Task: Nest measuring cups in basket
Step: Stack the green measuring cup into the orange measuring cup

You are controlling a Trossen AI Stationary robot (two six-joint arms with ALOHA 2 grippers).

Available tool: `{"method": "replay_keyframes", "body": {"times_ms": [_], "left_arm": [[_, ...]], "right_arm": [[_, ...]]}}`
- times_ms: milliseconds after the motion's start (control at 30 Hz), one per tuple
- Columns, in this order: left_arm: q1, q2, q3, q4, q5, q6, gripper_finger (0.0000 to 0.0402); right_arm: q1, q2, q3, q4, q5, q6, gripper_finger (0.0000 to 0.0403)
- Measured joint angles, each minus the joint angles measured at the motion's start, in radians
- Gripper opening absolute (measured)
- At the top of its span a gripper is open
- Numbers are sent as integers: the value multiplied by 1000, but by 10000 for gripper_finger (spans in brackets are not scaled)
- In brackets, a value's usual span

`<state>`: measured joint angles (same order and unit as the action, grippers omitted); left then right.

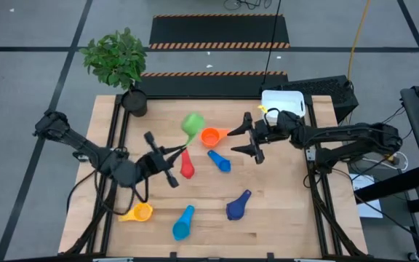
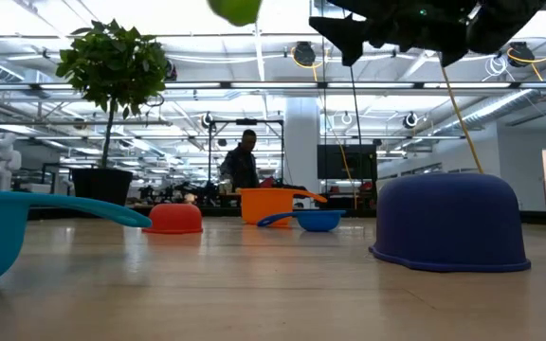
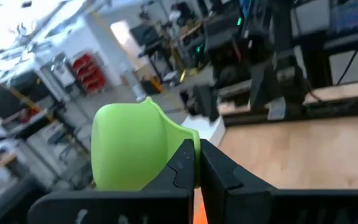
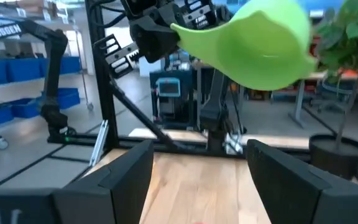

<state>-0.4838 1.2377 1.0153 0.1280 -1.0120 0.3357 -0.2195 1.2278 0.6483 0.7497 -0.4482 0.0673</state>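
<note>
My left gripper point(image 1: 179, 151) is shut on a green measuring cup point(image 1: 193, 124) and holds it up over the middle of the table. My right gripper point(image 1: 237, 140) stands open to the cup's right, facing it, with nothing between its fingers point(image 4: 129, 168). On the table lie an orange cup point(image 1: 211, 135), a red cup point(image 1: 187, 169), a small blue cup point(image 1: 220, 161), a dark blue cup point(image 1: 238, 206) mouth down, a light blue cup point(image 1: 183, 223) and a yellow cup point(image 1: 140, 212). The white basket point(image 1: 282, 100) sits at the far right, partly under the right arm. My left gripper pinches the green cup's handle point(image 3: 190, 142) between its two fingers, which lie about level and come from the table's left. The bowl point(image 4: 266, 43) sticks out beyond the fingertips. The cup is lifted well clear of the table.
A potted plant point(image 1: 134, 102) stands at the far left corner. A black device point(image 1: 326, 91) sits behind the basket. Bare wood shows along the table's right side point(image 1: 289, 196). In the low view a person point(image 2: 243, 161) stands in the room behind the table.
</note>
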Motion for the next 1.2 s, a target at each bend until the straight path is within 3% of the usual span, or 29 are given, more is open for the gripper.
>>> {"method": "replay_keyframes", "body": {"times_ms": [333, 600, 800, 967, 1200], "left_arm": [[218, 94, 0, 361, 437, 238, 5], [324, 223, 0, 671, 779, 289, 7], [399, 322, 0, 933, 985, 263, 10], [466, 403, 0, 1153, 1169, 181, 7], [549, 531, 0, 1383, 1245, 21, 14]], "right_arm": [[-1, 158, 0, 384, 0, 75, 254], [-1, 213, 0, 589, 1, 72, 254], [-1, 231, 0, 816, 2, 124, 254], [8, 214, 26, 809, 59, 131, 254], [45, 214, 99, 773, 78, 130, 254]]}}
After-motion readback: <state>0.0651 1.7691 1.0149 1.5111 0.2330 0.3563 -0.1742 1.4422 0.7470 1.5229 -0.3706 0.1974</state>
